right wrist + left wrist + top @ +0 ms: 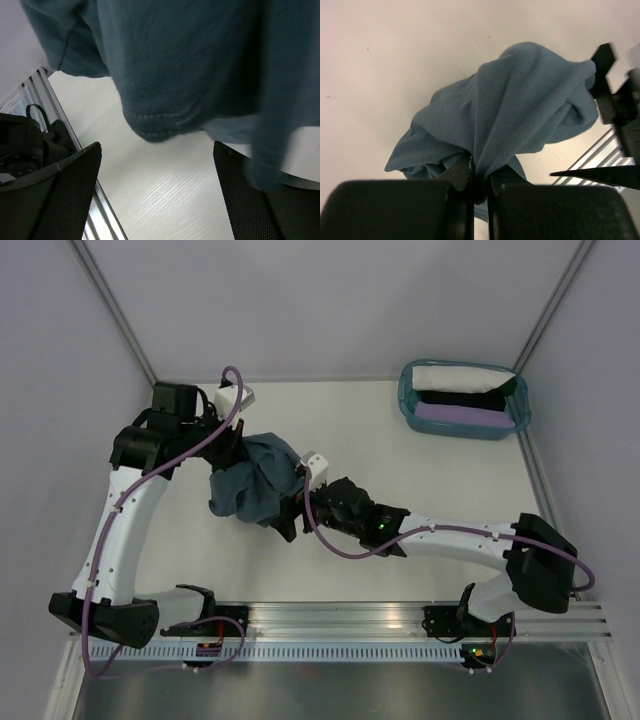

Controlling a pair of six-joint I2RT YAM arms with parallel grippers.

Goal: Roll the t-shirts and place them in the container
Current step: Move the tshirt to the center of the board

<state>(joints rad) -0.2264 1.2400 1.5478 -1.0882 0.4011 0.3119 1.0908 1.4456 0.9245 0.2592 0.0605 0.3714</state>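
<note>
A dusty slate-blue t-shirt (255, 480) hangs bunched above the table between my two arms. My left gripper (231, 447) is shut on a fold of it at its upper left. In the left wrist view the fabric (520, 100) runs down into the closed left gripper (479, 176). My right gripper (291, 508) is at the shirt's lower right edge. In the right wrist view that gripper (157, 150) stands wide open under the shirt (200, 65). A fold drapes over its right finger (250, 200), and nothing is pinched.
A teal plastic basket (405, 390) stands at the back right, holding white (455, 377), black (470, 398) and lilac (455, 413) fabric bundles. An aluminium rail (340, 618) runs along the near edge. Grey walls close in the left, back and right.
</note>
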